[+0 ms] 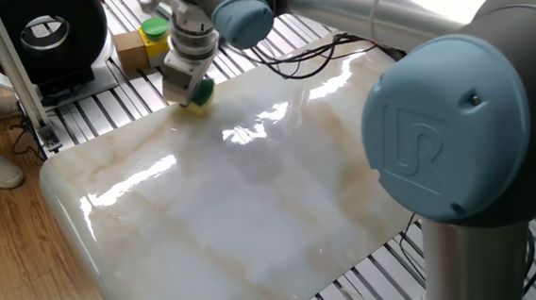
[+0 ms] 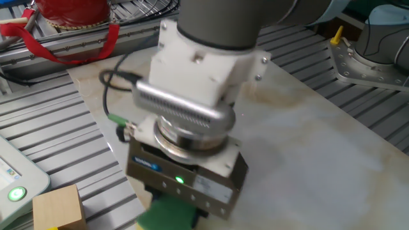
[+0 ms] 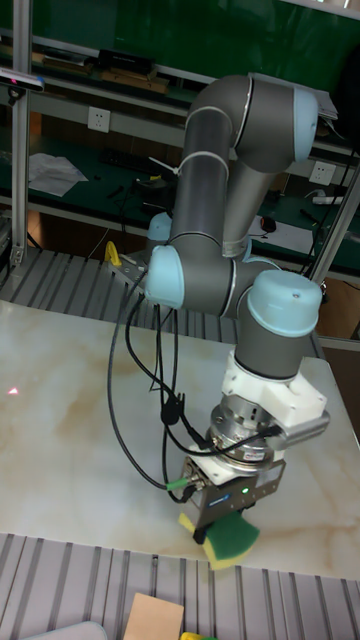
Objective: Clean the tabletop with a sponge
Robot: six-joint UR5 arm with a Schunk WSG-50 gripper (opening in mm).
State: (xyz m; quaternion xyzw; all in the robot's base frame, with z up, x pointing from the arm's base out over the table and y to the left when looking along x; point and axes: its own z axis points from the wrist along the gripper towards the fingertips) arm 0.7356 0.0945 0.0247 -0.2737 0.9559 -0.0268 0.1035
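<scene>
The tabletop [image 1: 245, 215] is the landmark here: a large glossy white slab with pale brown veins and rounded corners, and it lies on a ribbed grey metal surface [image 1: 90, 119].

In one fixed view, left of the tabletop, a black round device [image 1: 40, 25] stands on the metal surface. Between it and the slab's far-left edge there is a wooden block [image 1: 131, 51] with a yellow-and-green button [image 1: 154, 30] beside it. Just inside that same edge of the tabletop, the gripper [image 1: 183, 95] points down and grips the sponge [image 1: 199, 92]. The sponge sits on the marble, with its green layer showing beside the grey fingers. To the right, the big grey and blue joints of the arm [image 1: 438, 152] fill the view above the slab's right part.

In the other fixed view, a wooden block [image 2: 59, 206] is at the lower left, off the tabletop [image 2: 307, 147]. The gripper body [image 2: 185, 182] with a small green light is above the slab's near edge, and the green sponge [image 2: 167, 214] shows under it. A red object [image 2: 67, 16] stands beyond the far-left corner.

In the tall fixed view, the gripper [image 3: 222, 525] presses the sponge [image 3: 224, 540] at the near edge of the tabletop [image 3: 80, 440], with yellow foam under the green layer. Black cables [image 3: 150, 380] hang from the arm over the slab.
</scene>
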